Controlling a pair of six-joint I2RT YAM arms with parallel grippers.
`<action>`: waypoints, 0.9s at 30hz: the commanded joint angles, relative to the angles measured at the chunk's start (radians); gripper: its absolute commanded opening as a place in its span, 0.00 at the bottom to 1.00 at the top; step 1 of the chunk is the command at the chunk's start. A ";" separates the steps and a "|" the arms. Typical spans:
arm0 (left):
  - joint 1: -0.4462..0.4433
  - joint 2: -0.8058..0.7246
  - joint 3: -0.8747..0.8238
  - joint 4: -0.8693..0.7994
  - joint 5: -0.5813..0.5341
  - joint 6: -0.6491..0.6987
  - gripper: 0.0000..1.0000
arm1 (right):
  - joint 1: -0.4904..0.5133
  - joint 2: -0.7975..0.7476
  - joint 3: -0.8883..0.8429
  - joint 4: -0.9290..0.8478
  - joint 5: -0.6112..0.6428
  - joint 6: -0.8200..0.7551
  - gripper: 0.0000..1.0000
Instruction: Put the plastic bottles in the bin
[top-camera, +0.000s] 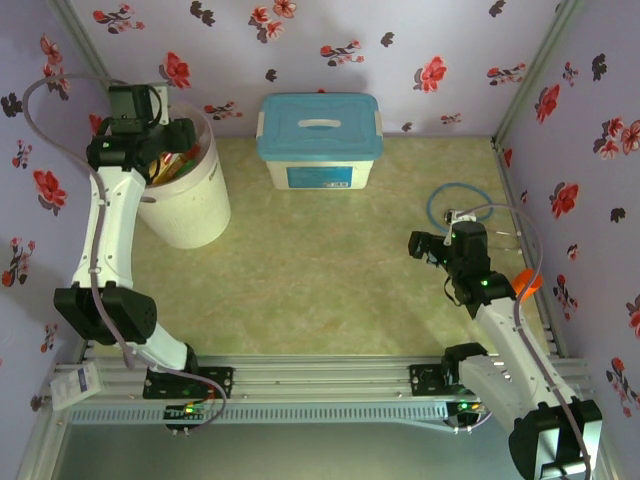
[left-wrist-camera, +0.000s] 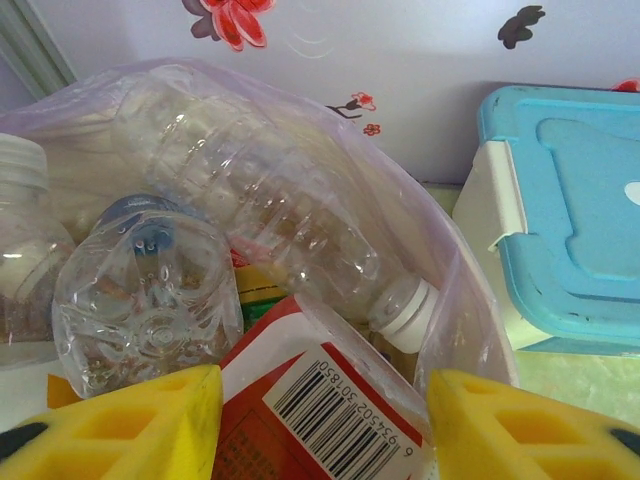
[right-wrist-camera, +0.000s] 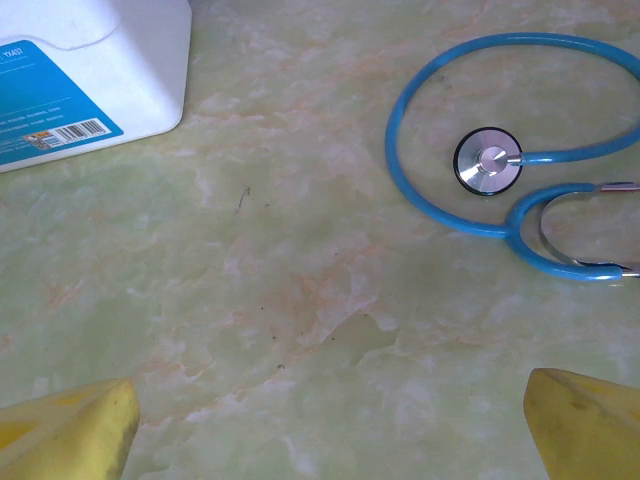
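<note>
Plastic bottles (left-wrist-camera: 270, 215) – heaped inside lined bin (top-camera: 195, 215), upper left of top view | red-labelled bottle (left-wrist-camera: 320, 410) lay directly between left fingers (left-wrist-camera: 130, 425), set narrow; grip could not be told; long axis unclear | right fingers (right-wrist-camera: 70, 430) wide over worktop (right-wrist-camera: 300, 300) near stethoscope (right-wrist-camera: 487, 162), well apart from bin.

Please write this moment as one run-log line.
left gripper over bin, red-label bottle between fingers | right gripper open above table, near stethoscope
</note>
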 joint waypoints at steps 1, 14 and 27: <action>0.022 -0.006 -0.002 -0.036 -0.018 -0.021 0.60 | -0.007 -0.014 0.005 -0.002 0.006 0.017 0.99; 0.014 -0.075 0.110 -0.035 0.065 0.018 1.00 | -0.008 -0.007 0.011 0.002 0.007 0.014 0.99; -0.463 -0.468 -0.441 0.146 -0.326 0.112 1.00 | -0.008 0.021 0.044 0.009 0.027 -0.001 0.99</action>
